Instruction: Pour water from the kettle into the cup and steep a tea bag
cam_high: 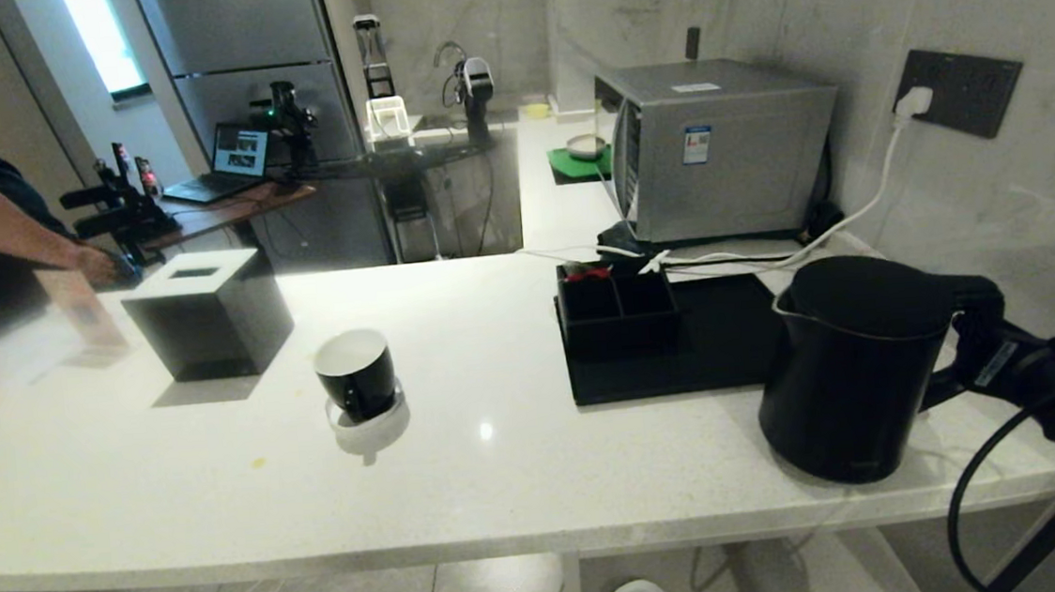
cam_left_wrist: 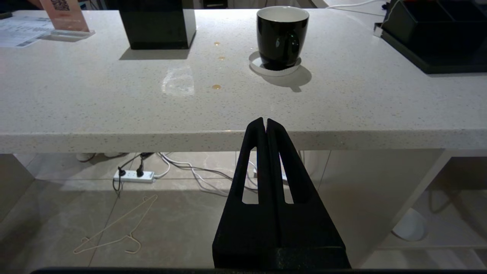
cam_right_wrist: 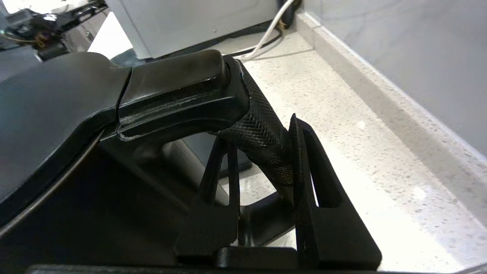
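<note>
Clamped on the bumpy loop handle (cam_right_wrist: 266, 148) is the right gripper (cam_right_wrist: 262, 152), holding the tall matte-black kettle (cam_high: 849, 369) on the white counter's (cam_high: 522, 466) right end (it looks heavy, sloshy). Left gripper (cam_left_wrist: 265, 123) is pinched shut, empty.

A tall matte-black plastic kettle (cam_high: 848, 365) has a smooth, dull body and a loop handle (cam_right_wrist: 262, 140) with a rough, knurled diamond texture, clamped between the matte black plastic fingers of the right gripper (cam_right_wrist: 262, 152). Beneath the gripper lies a polished white speckled stone counter (cam_high: 521, 456) with glossy reflections. Well to its left, a small glossy black ceramic mug (cam_left_wrist: 281, 36) shines, smooth white inside. Beyond the gripper stands a brushed grey metal oven (cam_high: 718, 144). The left gripper (cam_left_wrist: 265, 123) is grainy matte black plastic.
</note>
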Tool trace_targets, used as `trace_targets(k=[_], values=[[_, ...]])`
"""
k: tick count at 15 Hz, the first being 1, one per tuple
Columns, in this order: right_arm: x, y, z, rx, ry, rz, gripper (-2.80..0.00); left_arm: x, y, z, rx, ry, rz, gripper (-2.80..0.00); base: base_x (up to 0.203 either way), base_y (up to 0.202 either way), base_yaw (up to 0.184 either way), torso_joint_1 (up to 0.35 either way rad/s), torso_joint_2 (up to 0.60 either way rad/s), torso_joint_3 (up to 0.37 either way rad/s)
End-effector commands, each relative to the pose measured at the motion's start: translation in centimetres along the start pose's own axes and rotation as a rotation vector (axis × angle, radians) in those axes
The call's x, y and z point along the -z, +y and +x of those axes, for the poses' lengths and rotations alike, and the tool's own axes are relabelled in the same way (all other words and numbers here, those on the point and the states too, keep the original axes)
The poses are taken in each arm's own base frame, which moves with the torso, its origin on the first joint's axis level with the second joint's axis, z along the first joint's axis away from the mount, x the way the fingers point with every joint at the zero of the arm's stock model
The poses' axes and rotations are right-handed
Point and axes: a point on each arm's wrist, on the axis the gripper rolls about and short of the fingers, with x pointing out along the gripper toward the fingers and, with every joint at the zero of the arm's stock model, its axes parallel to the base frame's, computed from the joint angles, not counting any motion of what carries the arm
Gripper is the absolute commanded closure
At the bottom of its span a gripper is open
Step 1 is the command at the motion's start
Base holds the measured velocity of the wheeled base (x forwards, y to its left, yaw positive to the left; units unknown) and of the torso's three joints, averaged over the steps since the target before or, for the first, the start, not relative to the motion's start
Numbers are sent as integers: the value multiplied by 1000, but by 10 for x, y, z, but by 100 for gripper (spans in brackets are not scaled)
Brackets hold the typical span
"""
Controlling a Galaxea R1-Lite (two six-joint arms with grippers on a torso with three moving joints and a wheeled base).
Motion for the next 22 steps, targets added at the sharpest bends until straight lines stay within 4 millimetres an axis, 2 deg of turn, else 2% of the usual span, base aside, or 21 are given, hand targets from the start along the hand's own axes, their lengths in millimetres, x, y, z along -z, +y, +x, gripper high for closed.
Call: trace_targets(k=[1,16,22], values=[[0,0,1,-1,-4,3,0,0,0,0,1,0,-1,0,0,0,0,0,0,0],[0,1,2,-2,-4,45,0,0,0,0,0,0,-2,0,0,0,0,0,0,0],[1,1,3,-2,-2,46,0,0,0,0,0,0,-4,0,1,180,1,2,2,2]])
